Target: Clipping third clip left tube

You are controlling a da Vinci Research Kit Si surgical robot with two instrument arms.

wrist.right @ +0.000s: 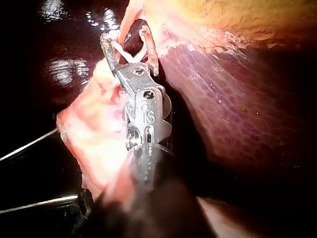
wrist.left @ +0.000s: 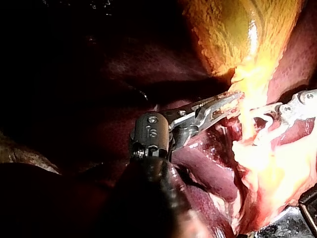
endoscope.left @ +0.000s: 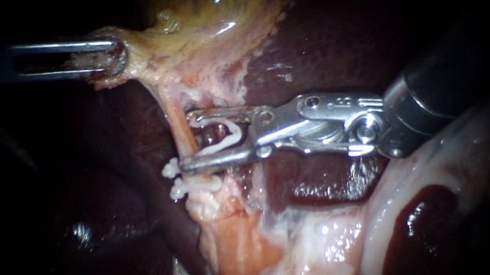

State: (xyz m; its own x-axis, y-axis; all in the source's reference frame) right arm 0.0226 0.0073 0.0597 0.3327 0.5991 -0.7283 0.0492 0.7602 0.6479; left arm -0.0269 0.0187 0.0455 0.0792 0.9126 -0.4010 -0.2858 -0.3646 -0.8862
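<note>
Endoscope view: the tube (endoscope.left: 177,122) is a pale orange strand running from approx. 11 o'clock of centre down toward 6 o'clock. The yellow gallbladder (endoscope.left: 215,20) sits at 12 o'clock, w/ dark liver (endoscope.left: 330,47) behind at 1–3 o'clock.

The right instrument (endoscope.left: 187,141) comes in from 3 o'clock. Its tool stands wide, and the tube crosses the gap btwn the jaws near their tips. A loaded clip (endoscope.left: 237,132), white & open, sits inside the tool w/ one leg along each jaw, so both jaws bear on it.

Two more white clips are already on the tube. The upper clip (endoscope.left: 171,168) is just beside the tip of the lower jaw, at approx. 8 o'clock of centre. The lower clip (endoscope.left: 194,186) is just beside that one, toward 6 o'clock.

The left instrument (endoscope.left: 107,58) enters from 9 o'clock, w/ its tool at 10 o'clock. The tool is closed on the pale lower edge of the gallbladder, which is drawn out toward it.

Left wrist view: the left instrument (wrist.left: 230,101) has its jaws together, w/ yellow gallbladder (wrist.left: 237,34) tissue nipped at the tip. Ahead of it is the right instrument (wrist.left: 253,126), the loaded clip (wrist.left: 267,124) showing white in its spread tool.

Right wrist view: the right instrument (wrist.right: 125,34) has its jaws apart. The loaded clip (wrist.right: 123,52) makes a white V btwn them, and pale tissue lies in the gap near the tips.
</note>
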